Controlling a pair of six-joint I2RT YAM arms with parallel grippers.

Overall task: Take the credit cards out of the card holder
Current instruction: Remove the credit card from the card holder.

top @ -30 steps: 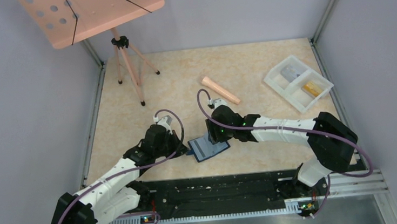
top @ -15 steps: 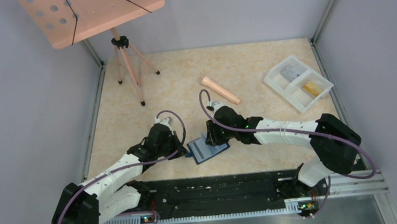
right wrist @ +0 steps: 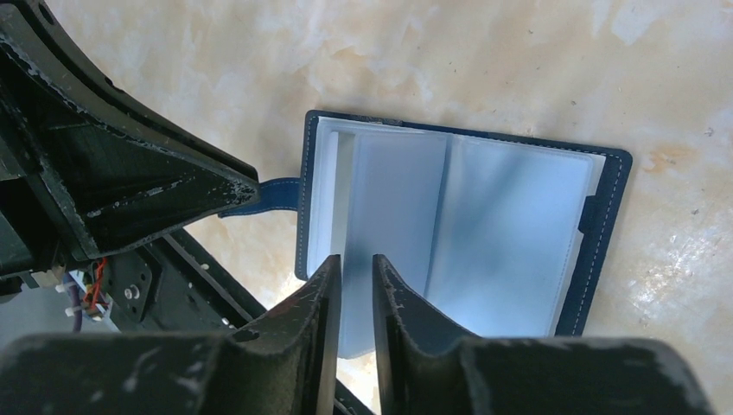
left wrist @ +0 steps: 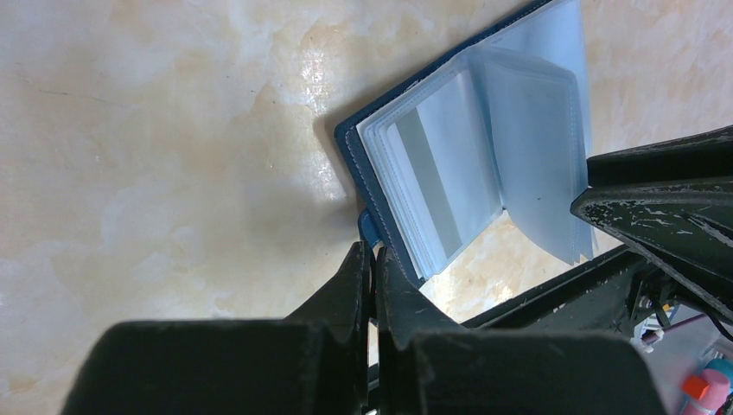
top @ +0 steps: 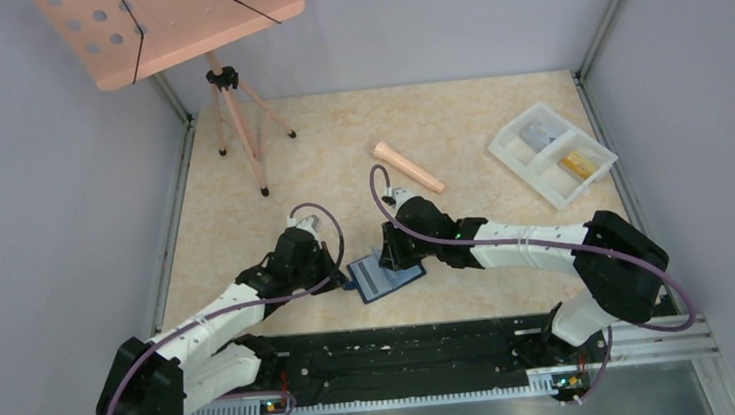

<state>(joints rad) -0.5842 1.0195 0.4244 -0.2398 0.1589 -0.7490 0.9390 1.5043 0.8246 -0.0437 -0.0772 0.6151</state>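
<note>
The table (top: pixel 338 150) is carrying a white tray (top: pixel 504 147) at the far right. Its compartments are showing one grey and one gold item, possibly cards already removed, though they are too small to be sure.

The left arm (top: pixel 222 316) and right arm (top: pixel 517 245) are both reaching low toward the middle, meeting over the card holder (top: pixel 387 275), which is lying open near the front edge. At least one credit card (left wrist: pixel 423 190) is sitting in a clear sleeve, so the task is looking unfinished.

The left gripper (left wrist: pixel 372 259) is clenched on the holder's closing tab (right wrist: pixel 277 192), pinning it. The right gripper (right wrist: pixel 354 277) is straddling a pale leaf at the near edge with a narrow gap. I cannot tell whether it is grasping it.
</note>
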